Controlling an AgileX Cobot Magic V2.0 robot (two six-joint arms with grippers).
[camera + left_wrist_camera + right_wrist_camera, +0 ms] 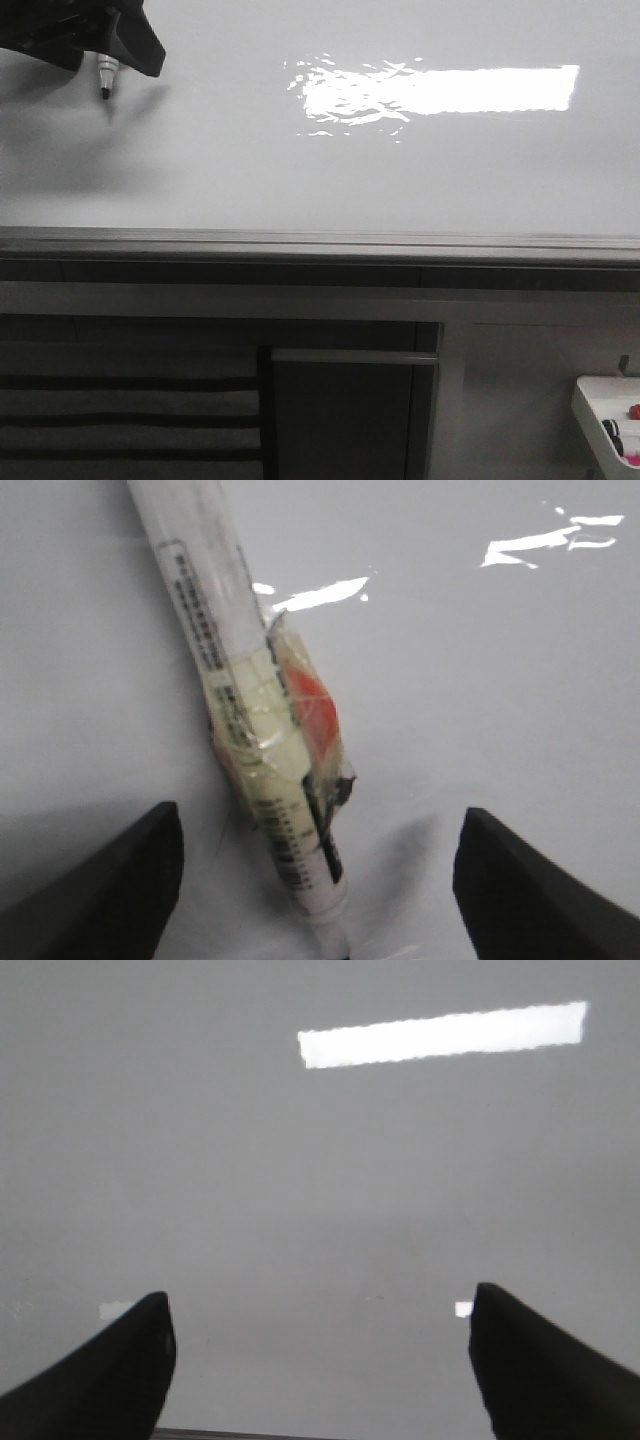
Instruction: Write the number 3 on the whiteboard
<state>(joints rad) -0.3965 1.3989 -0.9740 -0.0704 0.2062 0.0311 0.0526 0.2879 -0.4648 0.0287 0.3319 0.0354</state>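
Observation:
The whiteboard (300,170) fills the upper front view, glossy white with a bright glare and a grey bottom rail (320,243). No number 3 or other mark shows on it. My left gripper (125,40) is at the board's top left. A white marker (106,75) sticks out of it, its black tip pointing down close to the board. In the left wrist view the tape-wrapped marker (270,750) runs between my left gripper's (318,880) wide-apart fingers and touches neither. My right gripper (320,1360) is open and empty, facing the board (320,1160).
A small white tray (600,405) with markers stands at the lower right, below the board. Under the rail are a grey cabinet front with a handle (352,356) and dark horizontal slats (120,400) at the left.

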